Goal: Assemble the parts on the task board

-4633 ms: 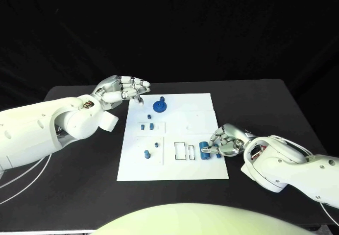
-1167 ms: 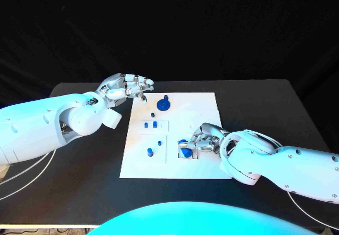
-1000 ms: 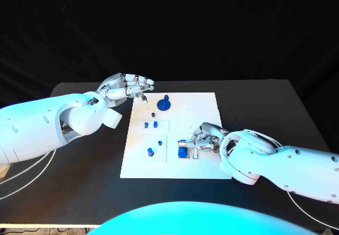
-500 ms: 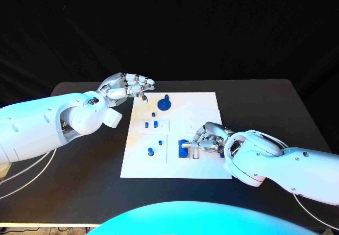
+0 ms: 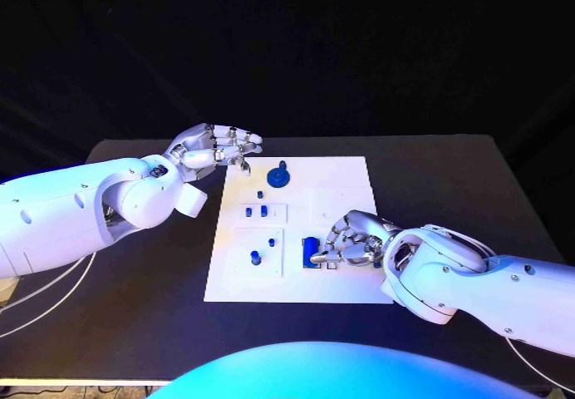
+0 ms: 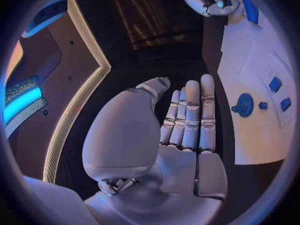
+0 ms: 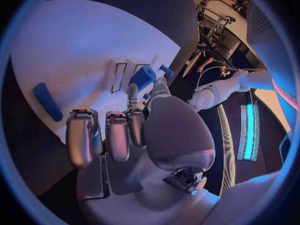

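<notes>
The right hand, pinching a blue part, has brought it over the board's slots, seemingly seating it, while the open left hand waits empty.

1. I see the task board in the middle of the frame, lying flat on the table.
2. The left hand is in the upper left part, just beside the board's upper left corner and over the table.
3. A round part stands on the board's upper part, right of that hand.
4. Below it, two small parts stand side by side in the left column.
5. Lower in this column are two more parts.
6. The right hand is right of centre, over the board's lower right area.
7. A long part lies at this hand's fingertips, between them and the left column.
</notes>
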Robot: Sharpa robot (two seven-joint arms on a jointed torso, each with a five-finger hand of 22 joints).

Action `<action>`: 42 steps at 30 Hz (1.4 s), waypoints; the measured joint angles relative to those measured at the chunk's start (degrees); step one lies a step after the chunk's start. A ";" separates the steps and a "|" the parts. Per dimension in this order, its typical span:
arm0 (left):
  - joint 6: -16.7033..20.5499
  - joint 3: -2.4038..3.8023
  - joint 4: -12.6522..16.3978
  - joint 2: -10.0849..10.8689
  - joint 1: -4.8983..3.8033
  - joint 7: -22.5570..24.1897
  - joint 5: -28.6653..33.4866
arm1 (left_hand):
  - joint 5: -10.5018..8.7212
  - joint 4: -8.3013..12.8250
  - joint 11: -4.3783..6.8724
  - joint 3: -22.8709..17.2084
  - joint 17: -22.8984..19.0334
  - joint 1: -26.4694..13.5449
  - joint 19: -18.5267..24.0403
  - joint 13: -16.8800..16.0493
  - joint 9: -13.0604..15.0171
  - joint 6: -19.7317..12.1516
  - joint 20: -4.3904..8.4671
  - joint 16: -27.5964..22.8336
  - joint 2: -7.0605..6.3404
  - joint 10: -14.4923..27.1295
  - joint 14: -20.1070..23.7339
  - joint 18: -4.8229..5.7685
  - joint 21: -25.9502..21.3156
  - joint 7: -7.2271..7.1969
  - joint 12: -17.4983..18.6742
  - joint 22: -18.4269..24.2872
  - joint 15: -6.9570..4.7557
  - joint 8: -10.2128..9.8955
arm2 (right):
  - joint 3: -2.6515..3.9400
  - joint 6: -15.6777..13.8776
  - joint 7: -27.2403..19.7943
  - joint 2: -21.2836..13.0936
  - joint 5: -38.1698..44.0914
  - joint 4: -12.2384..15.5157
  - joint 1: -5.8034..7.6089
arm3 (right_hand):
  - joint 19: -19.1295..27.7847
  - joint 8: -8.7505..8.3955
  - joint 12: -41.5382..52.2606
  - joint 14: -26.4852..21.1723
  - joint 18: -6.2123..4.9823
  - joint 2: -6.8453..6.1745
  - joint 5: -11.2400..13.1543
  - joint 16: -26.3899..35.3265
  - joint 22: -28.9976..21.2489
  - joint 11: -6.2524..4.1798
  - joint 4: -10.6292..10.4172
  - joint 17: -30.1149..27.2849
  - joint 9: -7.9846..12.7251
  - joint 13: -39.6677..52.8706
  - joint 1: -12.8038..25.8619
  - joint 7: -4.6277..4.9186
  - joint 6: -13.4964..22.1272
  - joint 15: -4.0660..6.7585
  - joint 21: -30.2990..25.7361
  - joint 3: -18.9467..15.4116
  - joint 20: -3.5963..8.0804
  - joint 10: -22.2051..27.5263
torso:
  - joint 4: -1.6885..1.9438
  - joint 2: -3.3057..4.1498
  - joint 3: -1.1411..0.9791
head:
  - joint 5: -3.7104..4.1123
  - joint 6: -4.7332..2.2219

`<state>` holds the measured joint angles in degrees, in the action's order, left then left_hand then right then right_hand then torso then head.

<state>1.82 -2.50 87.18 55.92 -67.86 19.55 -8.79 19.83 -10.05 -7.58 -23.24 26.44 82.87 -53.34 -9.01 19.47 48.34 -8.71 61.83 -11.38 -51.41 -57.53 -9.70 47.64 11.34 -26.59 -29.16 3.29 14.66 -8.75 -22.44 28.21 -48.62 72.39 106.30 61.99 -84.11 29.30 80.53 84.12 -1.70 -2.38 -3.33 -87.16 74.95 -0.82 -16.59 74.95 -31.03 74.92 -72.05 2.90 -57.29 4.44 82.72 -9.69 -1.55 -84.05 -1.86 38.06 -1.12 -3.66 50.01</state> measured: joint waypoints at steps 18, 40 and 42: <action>-0.06 -0.01 0.01 0.07 0.00 -0.15 0.00 | 0.00 0.00 0.00 0.00 0.00 0.00 0.00 0.00 0.00 0.00 0.00 0.00 0.00 0.00 0.00 0.00 0.00 0.00 0.01 0.00 0.00 0.00 | 0.03 1.09 -0.23 1.77 0.67 -2.18 -0.66 | 0.21 0.64 0.22 0.01 0.00 1.70 0.09 0.00 -0.01 -0.41 0.35 -0.02 -0.14 0.11 -1.80 -0.18 -0.18 0.40 0.38 1.92 0.20 0.01 | 0.13 0.03 0.07 | -0.12 0.00; -0.16 -0.01 -0.10 0.13 0.00 -0.34 0.01 | 0.00 0.00 0.00 0.00 0.04 0.00 0.00 0.05 0.00 0.00 0.00 0.00 0.00 0.00 0.00 0.00 0.00 0.00 0.19 0.09 0.00 0.00 | -0.14 2.28 -1.29 0.33 -0.50 -1.88 -1.01 | 0.00 0.79 0.67 0.01 0.00 1.01 -0.47 0.00 -0.03 -0.40 0.30 -0.03 -0.13 0.15 -3.81 -0.18 -0.18 0.38 0.61 3.17 0.41 0.02 | 0.07 0.05 -0.01 | -0.38 0.00; -0.16 -0.01 -0.10 0.13 0.00 -0.35 0.01 | 0.00 0.00 0.00 0.00 0.04 0.00 0.00 0.05 0.00 0.00 0.00 0.00 0.00 0.00 0.00 0.00 0.00 0.00 0.19 0.09 0.00 0.00 | -0.14 2.36 -1.53 0.27 -0.74 -1.70 -1.01 | 0.00 0.86 0.67 0.01 -0.01 0.68 -0.47 0.00 -0.03 -0.40 0.09 -0.03 -0.13 -0.01 -3.49 -0.18 -0.18 0.38 0.61 3.39 0.41 0.02 | 0.07 0.05 -0.01 | -0.41 0.00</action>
<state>1.66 -2.50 87.08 56.05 -67.85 19.20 -8.78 19.83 -10.05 -7.58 -23.24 26.49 82.87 -53.34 -8.96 19.47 48.34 -8.71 61.83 -11.38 -51.41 -57.53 -9.71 47.64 11.34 -26.40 -29.08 3.29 14.66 -8.90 -20.08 26.68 -48.35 71.65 104.60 60.99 -84.11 30.17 81.20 84.13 -1.70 -1.70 -3.80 -87.16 74.92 -1.22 -16.50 74.92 -31.16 74.91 -75.53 2.71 -57.47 4.82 83.33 -6.30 -1.14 -84.03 -1.79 38.11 -1.13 -4.08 50.01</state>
